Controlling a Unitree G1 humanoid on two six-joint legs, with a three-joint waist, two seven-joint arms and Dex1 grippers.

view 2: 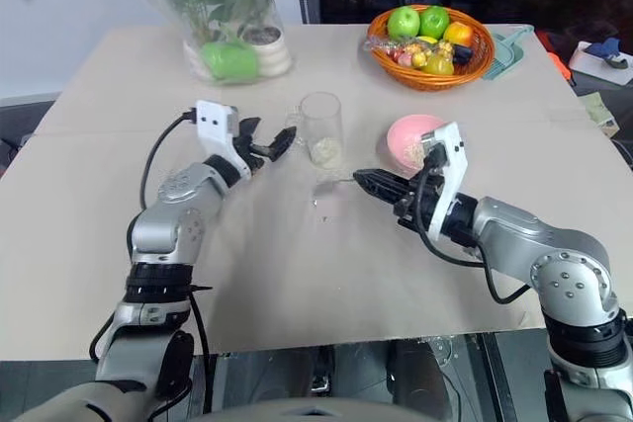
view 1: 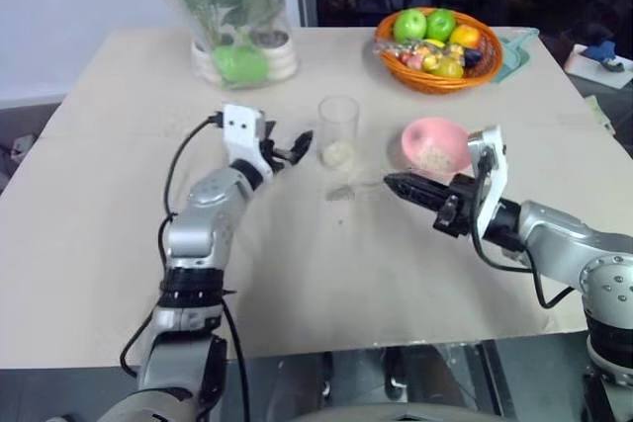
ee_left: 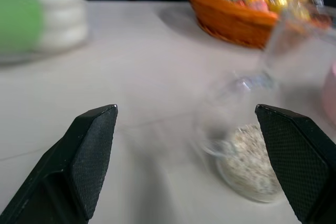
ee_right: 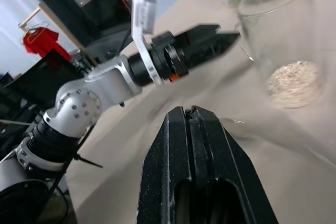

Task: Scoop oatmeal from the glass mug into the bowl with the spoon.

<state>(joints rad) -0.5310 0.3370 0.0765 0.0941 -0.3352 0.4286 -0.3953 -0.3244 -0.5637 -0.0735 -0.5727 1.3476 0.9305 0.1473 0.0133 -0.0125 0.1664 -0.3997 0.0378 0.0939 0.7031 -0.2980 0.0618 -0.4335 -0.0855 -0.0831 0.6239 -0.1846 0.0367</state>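
Jaws standing wide on my left gripper (view 1: 297, 148), just beside the glass mug (view 1: 338, 130); right gripper (view 2: 368, 181) pressing shut on the spoon (view 2: 336, 181). Oatmeal (view 1: 338, 153) sitting in the mug, pink bowl (view 1: 435, 143) alongside, on a beige table (view 1: 316, 274); dark room behind.

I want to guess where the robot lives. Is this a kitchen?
Probably not: more like an indoor test room. A plain beige table holds an orange woven basket of fruit and a clear vase of green plants.

A staged test room or lab: a beige table (view 1: 297, 274) with an orange fruit basket (view 1: 438, 74) at upper right and dark windows behind.
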